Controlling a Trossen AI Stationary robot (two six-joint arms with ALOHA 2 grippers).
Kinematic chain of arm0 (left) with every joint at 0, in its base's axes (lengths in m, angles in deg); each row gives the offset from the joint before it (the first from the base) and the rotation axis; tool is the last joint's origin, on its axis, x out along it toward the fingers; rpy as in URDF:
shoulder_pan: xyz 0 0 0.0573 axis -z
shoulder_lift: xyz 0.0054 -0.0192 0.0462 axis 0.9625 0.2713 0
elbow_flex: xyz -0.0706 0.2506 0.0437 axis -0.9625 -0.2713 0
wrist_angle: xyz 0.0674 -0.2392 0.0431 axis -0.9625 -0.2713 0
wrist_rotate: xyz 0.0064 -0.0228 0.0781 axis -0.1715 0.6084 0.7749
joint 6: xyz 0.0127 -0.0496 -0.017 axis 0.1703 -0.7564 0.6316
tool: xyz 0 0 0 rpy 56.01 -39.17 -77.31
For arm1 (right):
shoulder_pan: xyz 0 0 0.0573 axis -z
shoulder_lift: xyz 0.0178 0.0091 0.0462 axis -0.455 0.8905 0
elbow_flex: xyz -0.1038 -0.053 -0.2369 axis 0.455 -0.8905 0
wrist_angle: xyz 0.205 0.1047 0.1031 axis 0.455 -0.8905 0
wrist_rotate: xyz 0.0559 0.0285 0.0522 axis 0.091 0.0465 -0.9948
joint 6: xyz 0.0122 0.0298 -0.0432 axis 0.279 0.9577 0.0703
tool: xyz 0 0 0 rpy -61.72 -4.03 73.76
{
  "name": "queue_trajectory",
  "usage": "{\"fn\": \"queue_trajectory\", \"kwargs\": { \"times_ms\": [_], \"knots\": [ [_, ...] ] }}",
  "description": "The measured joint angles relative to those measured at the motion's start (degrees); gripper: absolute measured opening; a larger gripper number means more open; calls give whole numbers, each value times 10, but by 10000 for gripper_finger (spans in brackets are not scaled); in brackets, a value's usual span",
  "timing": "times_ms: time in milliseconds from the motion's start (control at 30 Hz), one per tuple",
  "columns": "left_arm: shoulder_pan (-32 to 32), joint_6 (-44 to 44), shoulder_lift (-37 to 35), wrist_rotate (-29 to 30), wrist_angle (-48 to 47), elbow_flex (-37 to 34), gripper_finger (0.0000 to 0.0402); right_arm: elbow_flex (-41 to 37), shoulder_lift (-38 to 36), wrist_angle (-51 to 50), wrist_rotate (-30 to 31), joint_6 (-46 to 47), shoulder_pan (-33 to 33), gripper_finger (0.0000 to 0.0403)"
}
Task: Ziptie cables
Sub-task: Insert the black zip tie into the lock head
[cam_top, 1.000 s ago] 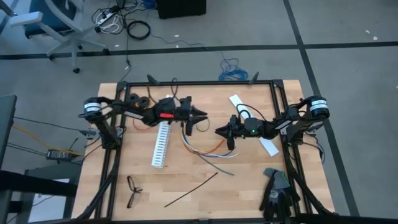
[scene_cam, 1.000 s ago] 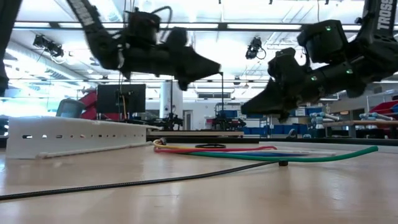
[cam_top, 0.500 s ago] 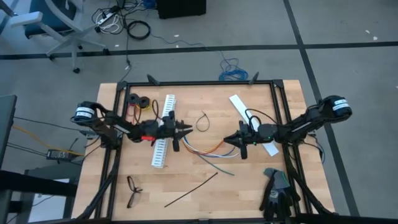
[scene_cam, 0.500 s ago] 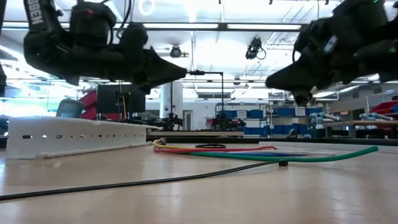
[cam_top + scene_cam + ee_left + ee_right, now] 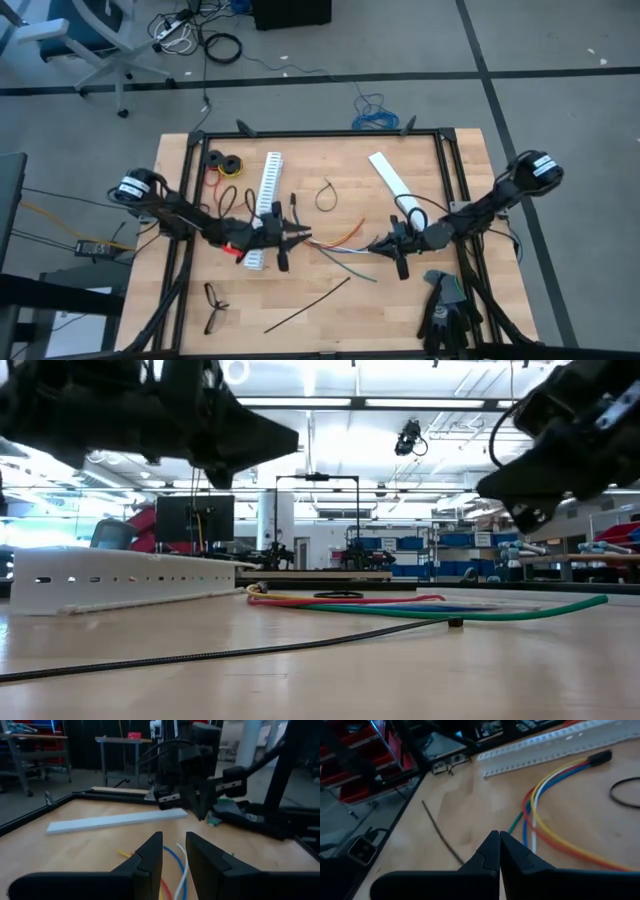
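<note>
The cables, a loose fan of yellow, red, blue and white wires, lie flat on the wooden table between my two grippers. My left gripper hovers level at their left end, slightly open, with nothing between its fingers. My right gripper hovers at their right end, shut and empty. One straight black ziptie lies near the front edge. A second black ziptie, closed in a loop, lies on the table beyond the cables.
A white slotted strip lies under my left arm, and a flat white strip lies at the far right. Black glasses are near the front left, dark gloves at the front right, tape rolls at the far left.
Both grippers have gone toward the table's near edge, staying above the table. My left one swung from the far middle down to the cables' left end. My right one drew back a little toward the right edge. The black loop now lies uncovered.
</note>
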Motion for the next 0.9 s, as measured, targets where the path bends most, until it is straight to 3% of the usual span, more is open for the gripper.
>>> {"fn": "queue_trajectory", "kwargs": {
  "times_ms": [200,367,633,833,900],
  "knots": [
    [83,-3,2,124,-128,72,94,35,4,-80,100,10,-89,0],
    [125,-13,52,195,-159,124,94,82,4,-192,181,37,-147,0],
    [128,-144,212,205,-152,203,94,144,4,-391,225,165,-206,0],
    [125,-155,274,201,-145,265,94,152,4,-474,226,269,-231,0],
    [121,-157,278,176,-146,280,94,152,4,-500,224,313,-238,0]
  ]
}}
